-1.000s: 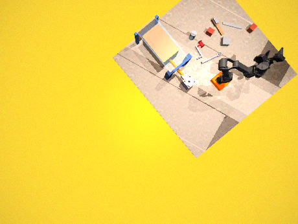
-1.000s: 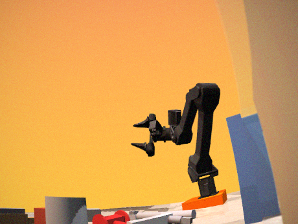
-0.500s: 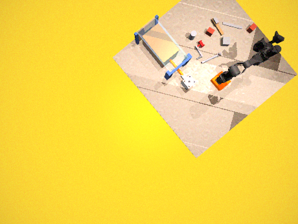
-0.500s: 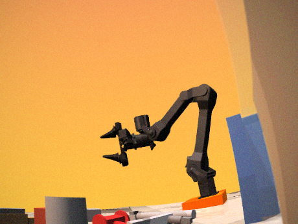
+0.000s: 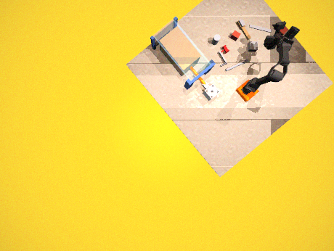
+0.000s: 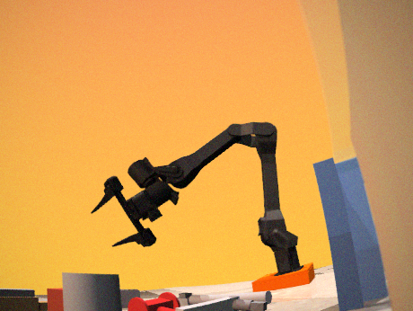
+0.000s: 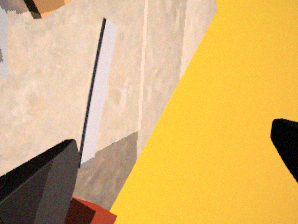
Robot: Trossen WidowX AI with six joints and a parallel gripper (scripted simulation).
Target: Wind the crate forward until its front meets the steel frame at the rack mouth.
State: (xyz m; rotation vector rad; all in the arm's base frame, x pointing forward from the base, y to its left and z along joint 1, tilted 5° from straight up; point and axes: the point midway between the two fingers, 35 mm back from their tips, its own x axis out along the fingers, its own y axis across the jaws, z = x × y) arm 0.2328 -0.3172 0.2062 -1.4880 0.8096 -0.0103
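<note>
The tan crate (image 5: 178, 43) sits inside the clear-panelled cubby, its front set back from the blue frame (image 5: 207, 68) (image 6: 337, 234) at the mouth. An orange strap (image 5: 198, 75) runs out to the white winch (image 5: 211, 91), whose top shows no handle. Near the cubby, a cranked pale piece (image 5: 221, 58) and a thin rod with an end block (image 5: 234, 66) lie on the bench; I cannot tell surely which is the handle. My gripper (image 5: 271, 33) (image 6: 102, 229) (image 7: 174, 132) is open and empty, tilted downward, raised above the bench's far right side, away from both pieces.
A flat grey bar (image 5: 260, 28) (image 7: 99, 95) and a red block (image 5: 284, 30) (image 7: 97, 210) lie below the gripper. A hammer (image 5: 245, 32), another red block (image 5: 235, 35), grey block (image 5: 253, 46), grey cylinder (image 5: 216, 39) (image 6: 91, 292) and red spool (image 5: 225, 48) (image 6: 153, 303) lie nearby.
</note>
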